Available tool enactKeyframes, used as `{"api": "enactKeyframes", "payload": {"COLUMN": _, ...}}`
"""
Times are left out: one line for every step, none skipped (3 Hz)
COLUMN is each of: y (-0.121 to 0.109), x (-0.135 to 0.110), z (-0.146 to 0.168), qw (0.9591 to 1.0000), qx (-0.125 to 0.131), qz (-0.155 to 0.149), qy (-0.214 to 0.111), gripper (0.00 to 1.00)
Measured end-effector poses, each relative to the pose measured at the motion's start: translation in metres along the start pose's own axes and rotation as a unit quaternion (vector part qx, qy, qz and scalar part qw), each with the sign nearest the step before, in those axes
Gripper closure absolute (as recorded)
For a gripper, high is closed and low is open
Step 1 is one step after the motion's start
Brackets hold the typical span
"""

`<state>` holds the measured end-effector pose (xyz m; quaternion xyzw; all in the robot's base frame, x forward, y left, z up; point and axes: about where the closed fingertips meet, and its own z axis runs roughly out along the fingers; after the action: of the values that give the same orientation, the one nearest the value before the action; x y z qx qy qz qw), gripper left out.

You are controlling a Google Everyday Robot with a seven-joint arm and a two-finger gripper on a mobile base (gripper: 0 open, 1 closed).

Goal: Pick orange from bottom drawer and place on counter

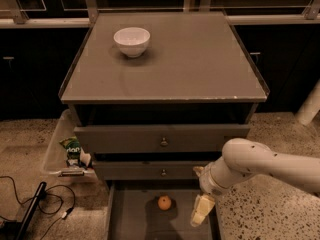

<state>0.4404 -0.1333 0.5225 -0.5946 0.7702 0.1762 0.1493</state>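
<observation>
1. On top of the cabinet, the table [200, 64] spreads as a wide grey square with a thin raised rim and fills the upper half of the view.
2. Under two knobbed drawers [160, 136], the bottom drawer [130, 221] stands pulled out at floor level, showing its flat grey floor.
3. My white arm [270, 164] reaches in from the right edge and bends down before the right end of the drawer fronts.
4. A clear bin [52, 151] sits on the floor left of the cabinet.
5. A white bowl [132, 40] stands upright on the table's far left part.
6. My tool [202, 211] hangs pointing down over the right side of the bottom drawer, near the orange but apart from it. It stands wide open.
7. The orange [164, 202] lies on the bottom drawer's floor, about mid-width, left of my tool.
</observation>
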Motion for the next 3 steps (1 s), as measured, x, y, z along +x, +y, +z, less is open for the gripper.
{"api": "enactKeyframes", "payload": {"y": 0.0, "x": 0.0, "z": 0.0, "qw": 1.0, "qx": 0.0, "qz": 0.0, "qy": 0.0, "gripper": 0.0}}
{"api": "enactKeyframes", "payload": {"y": -0.003, "x": 0.009, "z": 0.034, "qw": 0.9998, "qx": -0.014, "qz": 0.006, "qy": -0.013, "gripper": 0.0}}
{"api": "enactKeyframes", "payload": {"y": -0.019, "x": 0.026, "z": 0.093, "qw": 0.9991, "qx": -0.022, "qz": 0.019, "qy": -0.032, "gripper": 0.0}}
